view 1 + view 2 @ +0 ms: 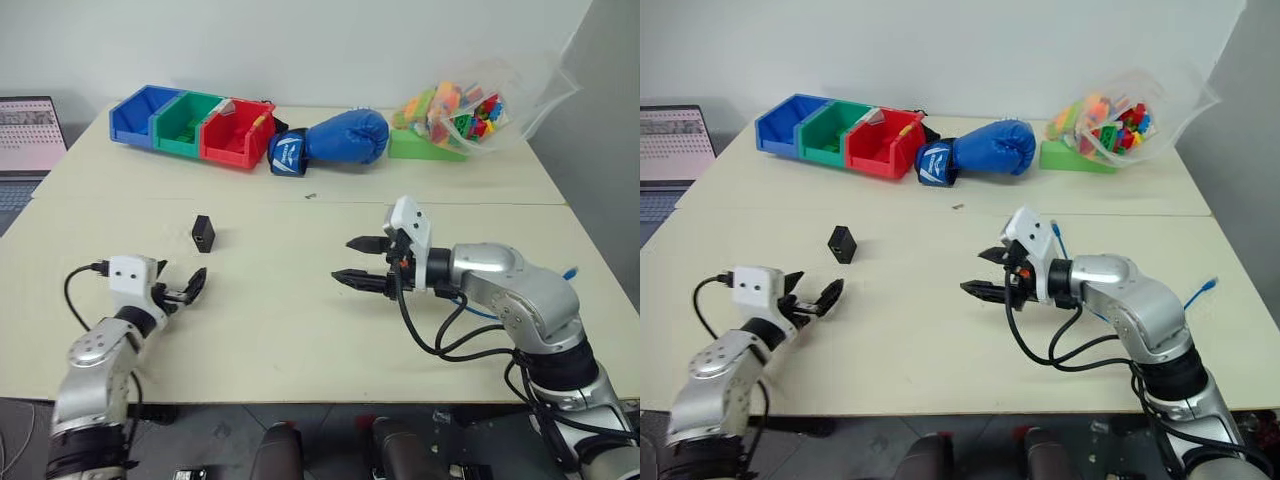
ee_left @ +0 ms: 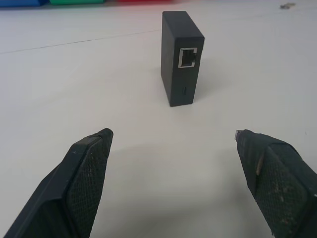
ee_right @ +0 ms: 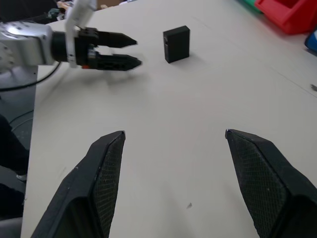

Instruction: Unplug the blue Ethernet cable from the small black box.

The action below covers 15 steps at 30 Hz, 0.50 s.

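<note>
Matte black, the small black box [image 1: 203, 232] stands upright on the pale table [image 1: 300, 330], left of centre, its silver-rimmed port [image 2: 188, 57] unplugged, seen in the left wrist view. The blue Ethernet cable [image 1: 1200, 291] peeks out behind the right arm, one plug near the table's right edge. The left gripper [image 1: 189, 289] moves near the box, fingers wide, holding nothing. The right gripper [image 1: 364, 260] hovers mid-table, fingers spread, empty. At the far side sit blue, green and red bins [image 1: 190, 125], a blue boxing glove [image 1: 335, 140], and a clear bag of coloured bricks [image 1: 462, 110].
</note>
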Tool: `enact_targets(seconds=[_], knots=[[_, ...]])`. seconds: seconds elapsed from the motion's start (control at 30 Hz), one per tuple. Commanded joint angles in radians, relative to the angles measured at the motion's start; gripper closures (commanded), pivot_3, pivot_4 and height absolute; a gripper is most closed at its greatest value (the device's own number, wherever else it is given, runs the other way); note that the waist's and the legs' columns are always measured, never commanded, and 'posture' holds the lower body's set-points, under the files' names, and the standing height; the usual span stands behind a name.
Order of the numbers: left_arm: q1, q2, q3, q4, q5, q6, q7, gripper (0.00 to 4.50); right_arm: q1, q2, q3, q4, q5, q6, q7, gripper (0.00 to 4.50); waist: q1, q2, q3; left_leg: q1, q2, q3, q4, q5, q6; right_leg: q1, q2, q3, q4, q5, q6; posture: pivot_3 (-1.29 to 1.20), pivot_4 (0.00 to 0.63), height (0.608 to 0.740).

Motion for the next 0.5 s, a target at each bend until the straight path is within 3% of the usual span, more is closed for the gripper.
enact_targets(seconds=[0.03,0.23,0.5], knots=[[0.037,0.08,0.063,-0.146,-0.038,0.088,-0.045,0.29,0.008,-0.05,-0.098,-0.004,0.007,-0.035,0.002,1.07,0.0,0.0,0.0,0.0,0.0,0.0,0.0,0.0,0.0,0.0,0.0,0.0,0.0,0.0,0.0,0.0,0.15,0.74],[0.064,0.181,0.175,-0.22,-0.118,0.195,-0.122,0.29,0.026,-0.112,-0.198,0.06,0.027,-0.021,0.009,1.07,-0.003,-0.001,0.0,0.0,0.001,0.001,-0.001,0.0,0.0,-0.001,0.001,0.0,-0.001,0.0,-0.001,0.0,0.15,0.74],[0.064,0.223,0.199,-0.265,-0.186,0.265,-0.212,0.29,0.064,-0.17,-0.212,0.116,-0.005,-0.054,0.019,1.07,-0.004,0.0,0.001,0.001,0.001,0.002,-0.001,0.0,0.0,-0.001,0.001,0.001,-0.002,-0.001,-0.001,0.0,0.15,0.74]])
